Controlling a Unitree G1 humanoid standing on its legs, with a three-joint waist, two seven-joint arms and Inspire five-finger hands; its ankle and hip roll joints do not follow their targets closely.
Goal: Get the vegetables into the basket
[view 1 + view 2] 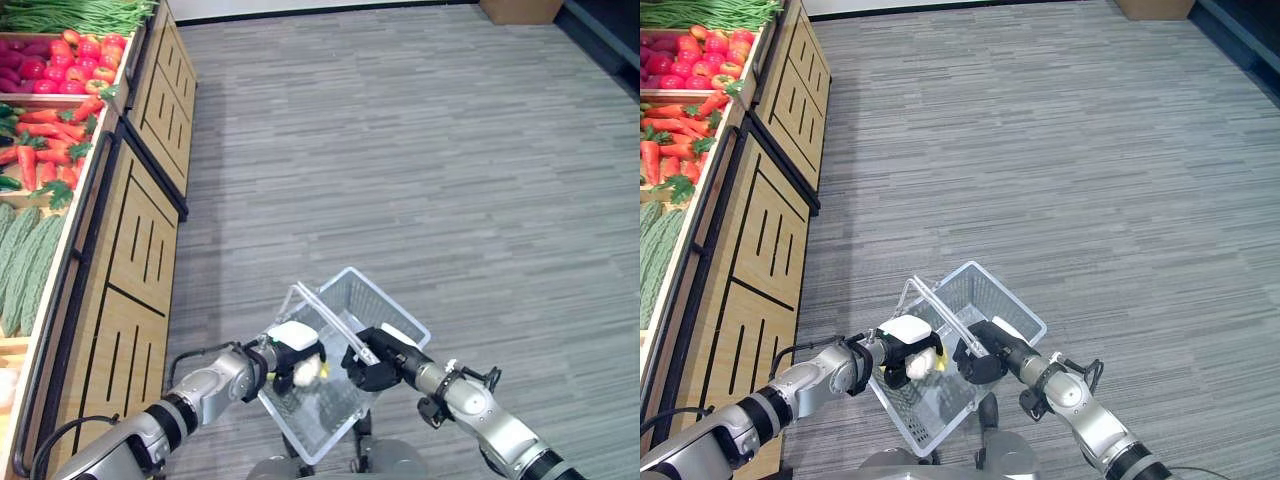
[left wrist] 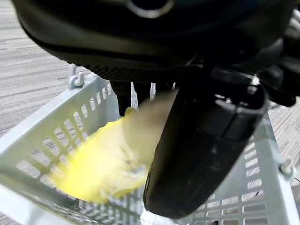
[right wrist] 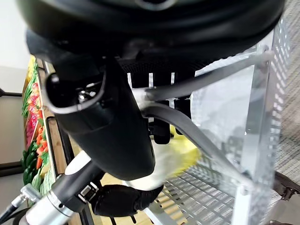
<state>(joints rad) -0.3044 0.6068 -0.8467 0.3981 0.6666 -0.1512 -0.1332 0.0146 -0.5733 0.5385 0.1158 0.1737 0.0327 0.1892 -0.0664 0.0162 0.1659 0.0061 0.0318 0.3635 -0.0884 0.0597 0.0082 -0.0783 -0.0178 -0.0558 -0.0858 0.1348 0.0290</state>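
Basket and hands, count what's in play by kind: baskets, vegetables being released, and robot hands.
Basket: 1
Yellow-white vegetable, leaving the left hand over the basket: 1
Hands: 2, left hand and right hand, the right on the basket handles
Total: 4

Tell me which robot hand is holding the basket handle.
The right robot hand: it is curled round the grey plastic basket's handle. The left robot hand instead releases a pale yellow-white vegetable over the basket.
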